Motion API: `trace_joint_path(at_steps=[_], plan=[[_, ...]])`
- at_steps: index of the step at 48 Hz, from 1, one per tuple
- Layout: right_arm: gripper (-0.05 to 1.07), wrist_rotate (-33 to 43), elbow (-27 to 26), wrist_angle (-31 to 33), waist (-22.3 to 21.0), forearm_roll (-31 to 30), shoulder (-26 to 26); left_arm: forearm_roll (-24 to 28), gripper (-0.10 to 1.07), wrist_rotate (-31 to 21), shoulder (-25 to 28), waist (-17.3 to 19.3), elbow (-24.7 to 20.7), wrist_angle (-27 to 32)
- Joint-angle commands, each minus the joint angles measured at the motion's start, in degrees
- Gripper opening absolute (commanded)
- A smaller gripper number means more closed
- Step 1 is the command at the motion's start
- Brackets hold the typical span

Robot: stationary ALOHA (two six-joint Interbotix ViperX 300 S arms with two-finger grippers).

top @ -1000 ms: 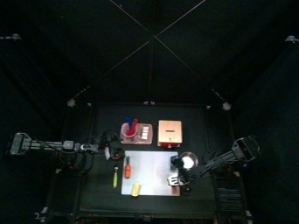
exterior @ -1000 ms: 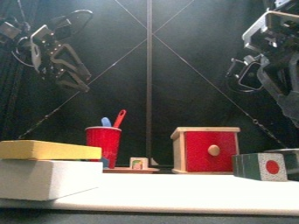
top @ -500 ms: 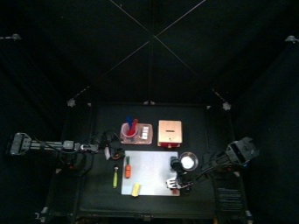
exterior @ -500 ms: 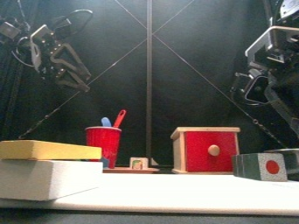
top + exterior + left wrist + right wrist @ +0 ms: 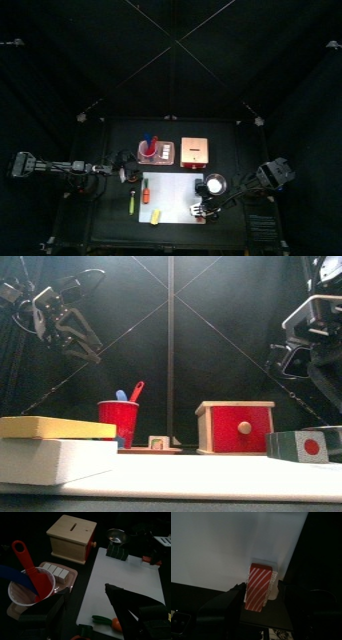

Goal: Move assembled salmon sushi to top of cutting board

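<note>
while the right gripper [image 5: 203, 208] is hovering with jaws spread wide above the assembled salmon sushi [image 5: 260, 587] lying at the cutting board's [image 5: 171, 196] edge, the left gripper's state is unclear.

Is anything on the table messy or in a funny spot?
A little. The salmon sushi sits right at the cutting board's edge, partly hanging off. Otherwise nothing looks spilled or broken; the red cup stands upright.

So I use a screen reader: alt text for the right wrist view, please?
A small red-and-white striped sushi piece sits at the edge of a white cutting board, between the right gripper's open jaws. Dark table lies beyond the board.
</note>
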Motion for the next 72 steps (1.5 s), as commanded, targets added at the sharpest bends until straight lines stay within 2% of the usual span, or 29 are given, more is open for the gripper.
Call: trace_joint_path(at_steps=[1,18,30,37,46,56,67,72], plan=[[0.88,-0.26,-1.49,-0.26,-0.62,0.09,-0.09,0.62,0.93,0.00,0.09,0.09,-0.53,-0.09],[0.86,-0.62,-3.16,-0.53,-0.70,0.70,1.85,0.62,0.93,-0.09,0.00,0.09,0.09,-0.09],[0.71,-1.05,-3.96,-0.44,-0.79,-0.18,1.49,0.53,0.93,0.00,0.00,0.18,0.09,-0.09],[0.70,-3.78,-4.48,-0.35,-1.23,-2.46,0.79,0.53,0.93,0.00,0.00,0.26,0.09,-0.09],[0.70,-13.80,-5.89,2.20,-4.13,-3.25,-2.55,0.44,0.93,-0.09,0.00,0.35,-0.18,-0.09],[0.70,-28.65,-7.91,10.63,-10.20,-2.99,-5.45,0.62,0.93,0.00,0.00,0.97,-0.09,0.09],[0.70,-55.11,-12.66,19.16,-19.07,-0.79,-5.27,0.53,0.93,-0.09,0.00,1.85,0.00,0.18],[0.70,-65.92,-13.45,19.86,-22.15,-0.35,-4.48,0.44,0.93,-0.09,0.00,2.46,-0.09,0.18]])
